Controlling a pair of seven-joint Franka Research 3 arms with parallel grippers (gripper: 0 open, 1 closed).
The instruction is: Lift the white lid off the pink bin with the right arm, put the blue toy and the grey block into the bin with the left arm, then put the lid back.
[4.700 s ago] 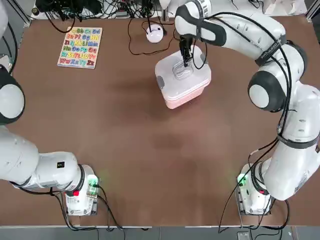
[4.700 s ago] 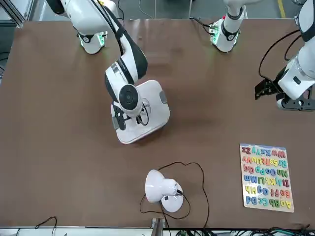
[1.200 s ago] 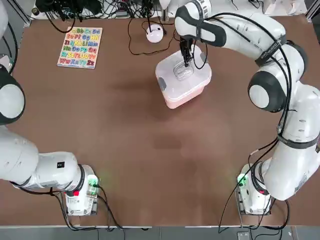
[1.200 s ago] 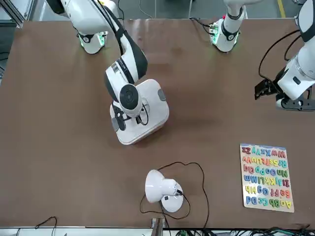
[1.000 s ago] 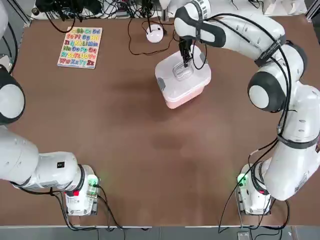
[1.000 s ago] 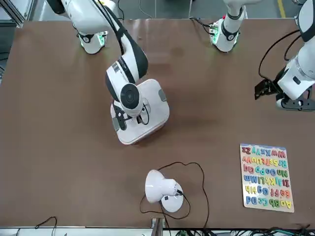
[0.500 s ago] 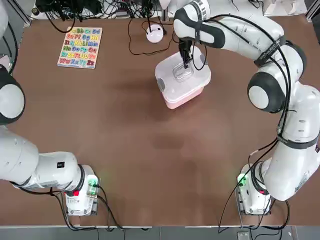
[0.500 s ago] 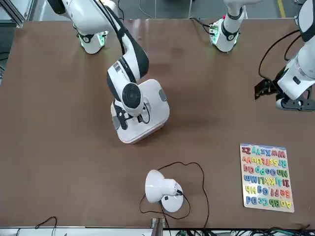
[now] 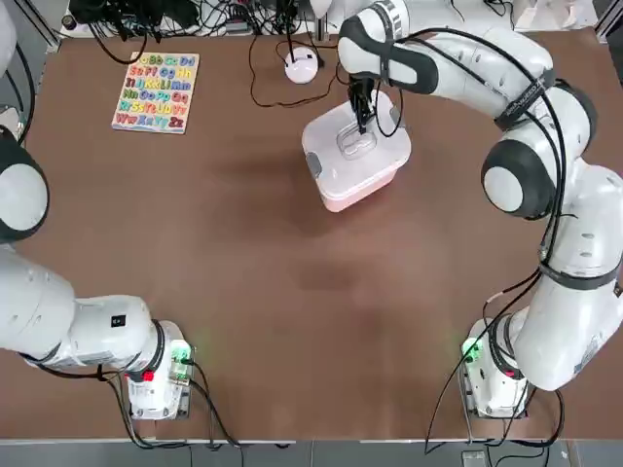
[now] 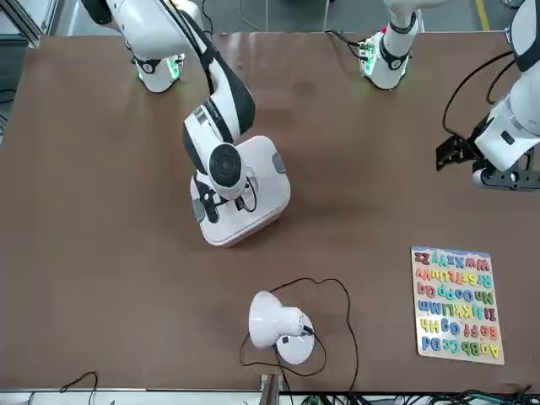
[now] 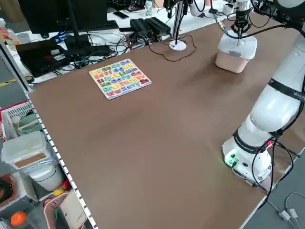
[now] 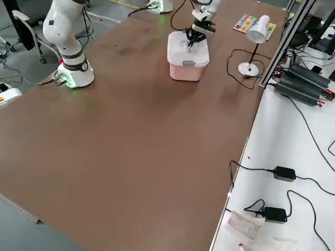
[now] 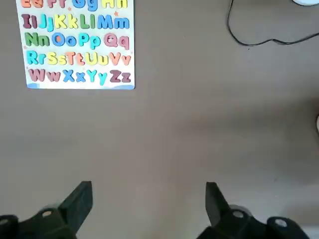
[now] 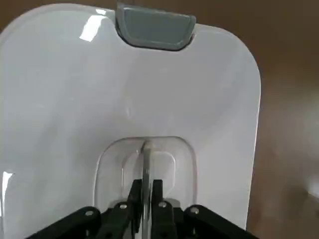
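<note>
Smooth brown covering makes up the surface (image 9: pixel 243 292), with soft shiny patches on it. Pale pink plastic, with solid walls, makes up the pink bin (image 12: pixel 184 73). It is a square tub with round corners. On top of the bin sits the white lid (image 9: pixel 389 148), flat, hard and shiny, with a grey clip (image 14: pixel 155 27) at an edge. In its middle, a thin clear plastic handle (image 14: pixel 146 164) stands up from a see-through dip.

The right gripper (image 14: pixel 147 199) is right above the bin. Its dark, hard jaws are shut on the handle, one on each side of it. The lid lies just under them.

The left gripper (image 13: pixel 149 199) is well apart from the bin, off to the robot's left. Its black jaws are wide open, with nothing between them. Both the bin and the lid are far from these jaws.

Also well to the left of the bin is a flat letter board (image 9: pixel 156 92) with bumpy, bright letters. Past the bin's far side, near it, is a white lamp (image 12: pixel 258 32) with a round foot and a bendy black cord (image 10: pixel 348 312).
</note>
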